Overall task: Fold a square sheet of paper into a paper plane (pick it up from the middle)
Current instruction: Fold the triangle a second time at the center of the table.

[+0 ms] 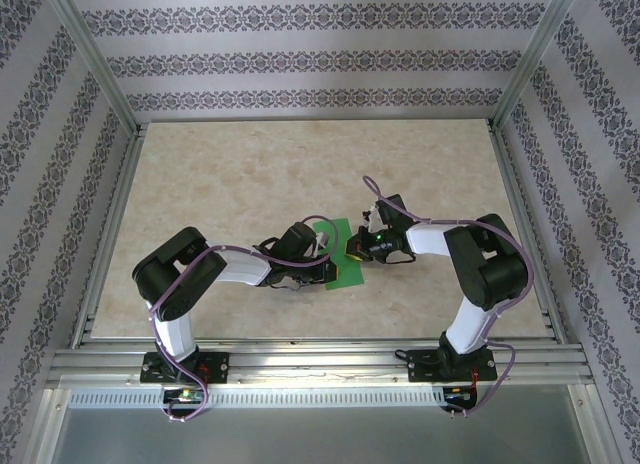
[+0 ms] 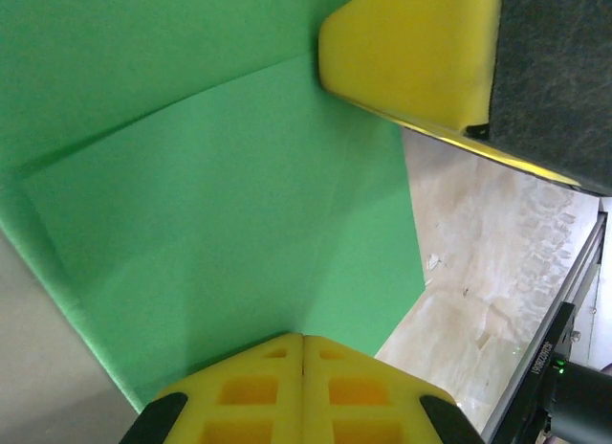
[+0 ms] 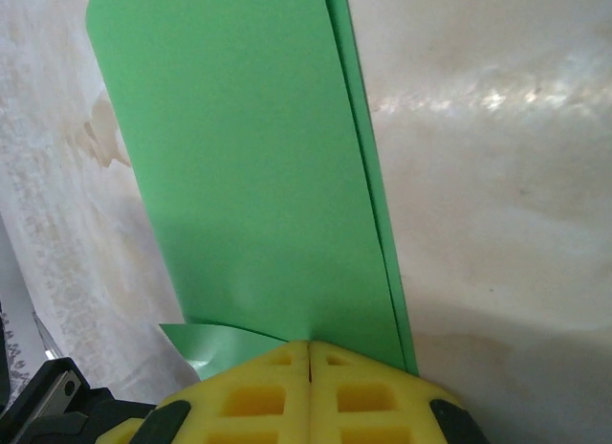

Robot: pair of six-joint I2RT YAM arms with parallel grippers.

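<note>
The square sheet of paper (image 1: 347, 273), lying mid-bench (image 1: 250, 184) with only early folds made, is clamped from either side by the fully closed left pincer (image 2: 303, 341) and right pincer (image 3: 311, 346), and most dart folds are judged outstanding.

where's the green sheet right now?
Top view: the green sheet lies near the middle of the table, between the left hand and the right hand. Both hands are pinched shut on its edges.
</note>
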